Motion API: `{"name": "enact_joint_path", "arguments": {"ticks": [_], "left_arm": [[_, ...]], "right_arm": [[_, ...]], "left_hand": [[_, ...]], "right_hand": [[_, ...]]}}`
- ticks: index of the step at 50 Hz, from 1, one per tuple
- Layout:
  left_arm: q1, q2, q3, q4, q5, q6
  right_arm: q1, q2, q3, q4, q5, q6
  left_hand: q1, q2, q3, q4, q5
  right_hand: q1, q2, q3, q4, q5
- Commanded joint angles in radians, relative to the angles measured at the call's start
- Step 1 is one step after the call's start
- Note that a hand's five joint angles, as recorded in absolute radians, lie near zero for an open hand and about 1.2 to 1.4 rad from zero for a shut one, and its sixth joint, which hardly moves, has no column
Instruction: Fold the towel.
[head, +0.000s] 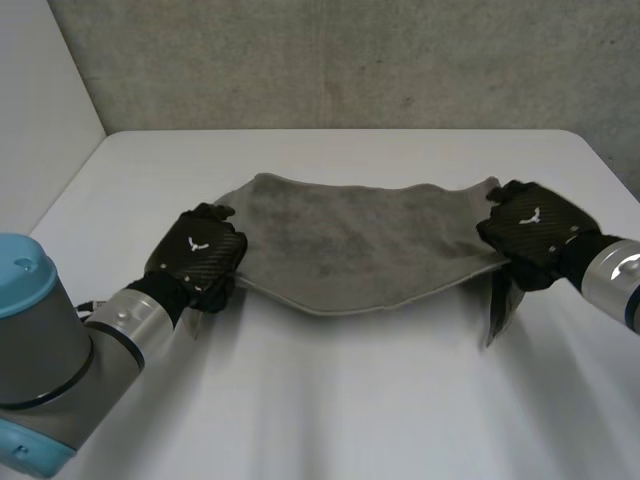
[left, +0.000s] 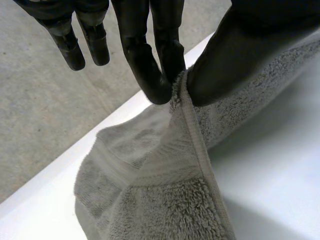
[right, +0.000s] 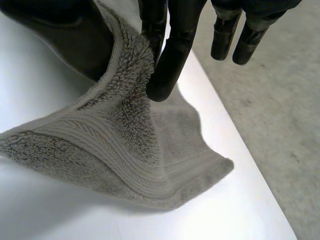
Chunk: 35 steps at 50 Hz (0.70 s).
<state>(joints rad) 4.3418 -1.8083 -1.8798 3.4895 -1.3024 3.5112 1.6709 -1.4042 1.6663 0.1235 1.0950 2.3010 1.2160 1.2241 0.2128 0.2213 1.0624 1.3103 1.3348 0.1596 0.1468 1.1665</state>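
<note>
Two hands hold one grey towel between them. From the head view, we see it spread across the far half of the white table, with its middle sagging onto the surface. Our left hand is closed on the towel's left end and our right hand on its right end.

In the left wrist view, two fingers press the hemmed edge against the thumb, while the other fingers hang straight and free. The towel drops from that pinch in loose folds to the table.

In the right wrist view, the fingers pinch the terry against the thumb in the same way. The ribbed end of the towel droops below the hand, near the table's edge.

We judge that the first fold is just starting: both ends are gripped, but nothing is doubled over yet. The next move calls for both hands to travel together at the same height, with both pinches firm. They would carry the held edge across to the opposite one and lay it down square.
</note>
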Motion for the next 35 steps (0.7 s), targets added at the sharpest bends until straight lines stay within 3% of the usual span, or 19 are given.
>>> {"name": "enact_joint_path", "arguments": {"ticks": [1, 12, 29, 35], "left_arm": [[-0.03, -0.037, -0.007, -0.039, -0.029, 0.0], [-0.073, -0.163, -0.007, -0.044, -0.152, -0.003], [-0.106, -0.183, -0.007, -0.02, -0.195, -0.004], [-0.096, -0.187, -0.005, 0.006, -0.258, -0.004]], "right_arm": [[-0.04, -0.022, 0.009, 0.001, 0.002, 0.162], [-0.042, -0.01, 0.035, -0.004, -0.001, 0.179], [-0.042, -0.009, 0.061, -0.005, -0.004, 0.183], [-0.045, -0.009, 0.069, -0.008, -0.007, 0.183]], "left_hand": [[-0.514, -0.522, -0.038, -0.047, -0.535], [-0.53, -0.538, -0.038, -0.047, -0.551], [-0.53, -0.538, -0.038, -0.047, -0.551], [-0.521, -0.529, -0.038, -0.047, -0.542]], "right_hand": [[0.086, 0.061, 0.015, 0.028, 0.055], [0.086, 0.061, 0.015, 0.028, 0.055], [0.086, 0.061, 0.015, 0.028, 0.055], [0.086, 0.061, 0.015, 0.028, 0.055]]}}
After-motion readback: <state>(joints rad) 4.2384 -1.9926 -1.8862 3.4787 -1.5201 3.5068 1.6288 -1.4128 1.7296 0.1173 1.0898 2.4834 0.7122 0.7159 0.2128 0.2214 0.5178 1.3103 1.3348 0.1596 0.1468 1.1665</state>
